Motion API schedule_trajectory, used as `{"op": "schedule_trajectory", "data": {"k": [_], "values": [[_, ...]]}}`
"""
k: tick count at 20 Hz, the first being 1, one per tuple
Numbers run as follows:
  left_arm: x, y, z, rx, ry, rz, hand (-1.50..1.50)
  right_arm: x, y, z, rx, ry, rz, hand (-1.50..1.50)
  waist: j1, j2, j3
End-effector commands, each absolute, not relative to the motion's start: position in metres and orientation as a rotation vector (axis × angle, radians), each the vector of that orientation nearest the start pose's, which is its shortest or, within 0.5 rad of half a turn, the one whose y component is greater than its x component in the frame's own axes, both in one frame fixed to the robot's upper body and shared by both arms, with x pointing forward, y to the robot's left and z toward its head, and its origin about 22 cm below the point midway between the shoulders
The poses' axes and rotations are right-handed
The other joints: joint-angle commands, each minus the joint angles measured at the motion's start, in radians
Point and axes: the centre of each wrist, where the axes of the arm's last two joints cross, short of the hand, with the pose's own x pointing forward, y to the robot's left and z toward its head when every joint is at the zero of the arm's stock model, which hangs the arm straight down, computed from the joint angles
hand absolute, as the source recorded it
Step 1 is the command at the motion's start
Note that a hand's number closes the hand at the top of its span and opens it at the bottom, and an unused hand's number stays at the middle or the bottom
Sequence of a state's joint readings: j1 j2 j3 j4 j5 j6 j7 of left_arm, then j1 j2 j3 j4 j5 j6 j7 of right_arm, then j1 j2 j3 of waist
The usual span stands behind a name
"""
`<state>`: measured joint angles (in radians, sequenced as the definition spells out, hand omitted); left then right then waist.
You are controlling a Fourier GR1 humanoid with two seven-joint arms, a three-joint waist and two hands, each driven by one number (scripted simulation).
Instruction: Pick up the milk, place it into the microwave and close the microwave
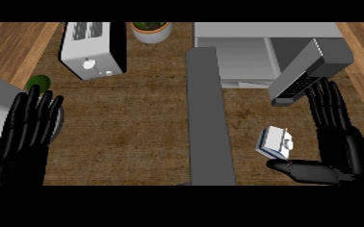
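While the milk [276,142] lies on the counter [142,125] in front of the microwave [241,53], right hand [338,144] sits just beside it, fingers straight, thumb spread, nothing clamped. Left hand [28,125] open too, resting at the left edge, fingers up.

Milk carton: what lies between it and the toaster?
In the head view, the open grey microwave door stands between the milk carton and the toaster.

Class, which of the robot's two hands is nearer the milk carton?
The right hand: it is open, with the milk carton close beside its palm. The left hand rests open at the view's left edge, far from the carton.
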<state>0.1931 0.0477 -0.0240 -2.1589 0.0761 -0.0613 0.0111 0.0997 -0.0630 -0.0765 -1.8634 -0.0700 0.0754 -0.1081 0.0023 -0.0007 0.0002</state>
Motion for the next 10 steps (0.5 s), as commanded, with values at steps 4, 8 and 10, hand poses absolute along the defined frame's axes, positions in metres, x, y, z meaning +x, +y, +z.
{"op": "schedule_trajectory", "data": {"k": [4,8,10], "values": [[0.168,0.236,0.099,-0.058,-1.957,-0.059,-1.5,0.205,-0.276,0.015,-0.109,-1.821,0.004,-1.5,-0.002,0.0,0.0],[0.168,0.23,0.1,-0.029,-1.948,-0.032,-1.5,0.192,-0.296,-0.015,-0.111,-1.784,0.002,-1.5,-0.003,0.0,0.0],[0.158,0.239,0.094,-0.024,-1.964,-0.056,-1.5,0.207,-0.278,-0.031,-0.15,-1.789,0.01,-1.5,0.002,0.0,0.0]]}}
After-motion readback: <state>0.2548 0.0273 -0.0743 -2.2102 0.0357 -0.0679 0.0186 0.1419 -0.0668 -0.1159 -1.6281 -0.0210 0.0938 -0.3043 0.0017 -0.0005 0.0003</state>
